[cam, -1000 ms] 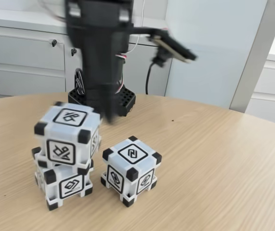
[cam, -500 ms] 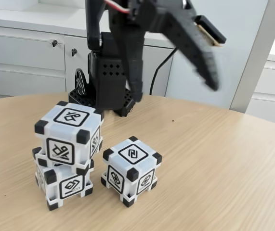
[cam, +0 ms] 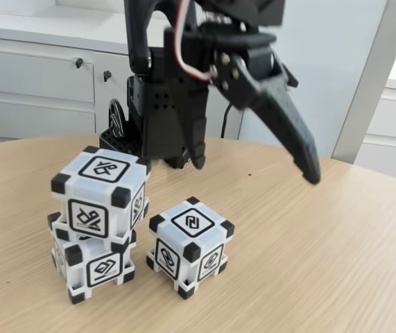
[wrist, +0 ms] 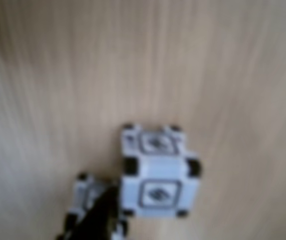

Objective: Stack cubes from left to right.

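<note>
In the fixed view two cubes form a stack at the left, the upper cube (cam: 100, 194) sitting slightly skewed on the lower cube (cam: 93, 263). A third cube (cam: 188, 244) stands alone on the table just right of the stack. My gripper (cam: 253, 170) hangs open and empty above and behind that single cube, one finger (cam: 196, 149) pointing down and the other finger (cam: 302, 149) spread far right. The blurred wrist view looks down on a large white cube (wrist: 158, 180), a smaller cube (wrist: 85, 192) at its lower left, and a dark finger (wrist: 100, 217).
The round wooden table (cam: 322, 263) has free room to the right and front. The arm's black base (cam: 149, 132) stands behind the stack. White cabinets (cam: 38, 83) and a grey wall panel lie beyond the table's far edge.
The gripper has swung from over the stack to the right and come lower, spread open above the single cube. All three cubes stay where they were.
</note>
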`<act>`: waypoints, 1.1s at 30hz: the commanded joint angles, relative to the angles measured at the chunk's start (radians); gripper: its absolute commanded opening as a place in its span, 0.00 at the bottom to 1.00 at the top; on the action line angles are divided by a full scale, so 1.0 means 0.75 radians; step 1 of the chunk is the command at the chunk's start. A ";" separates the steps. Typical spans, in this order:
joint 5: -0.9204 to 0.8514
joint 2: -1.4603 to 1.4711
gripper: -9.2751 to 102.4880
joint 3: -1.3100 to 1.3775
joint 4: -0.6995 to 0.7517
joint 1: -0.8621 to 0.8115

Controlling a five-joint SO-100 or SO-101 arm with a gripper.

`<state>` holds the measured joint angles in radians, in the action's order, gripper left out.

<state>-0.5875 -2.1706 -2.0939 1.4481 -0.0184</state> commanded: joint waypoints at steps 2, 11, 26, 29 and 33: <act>-0.025 0.055 0.49 -0.004 0.000 -0.020; -0.045 0.182 0.48 -0.004 -0.022 -0.276; -0.061 0.245 0.49 -0.004 -0.025 -0.299; -0.031 0.297 0.49 0.000 -0.027 -0.299; -0.018 0.385 0.49 0.000 -0.027 -0.305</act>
<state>-0.6090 -1.9037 -2.1016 1.4358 -0.2439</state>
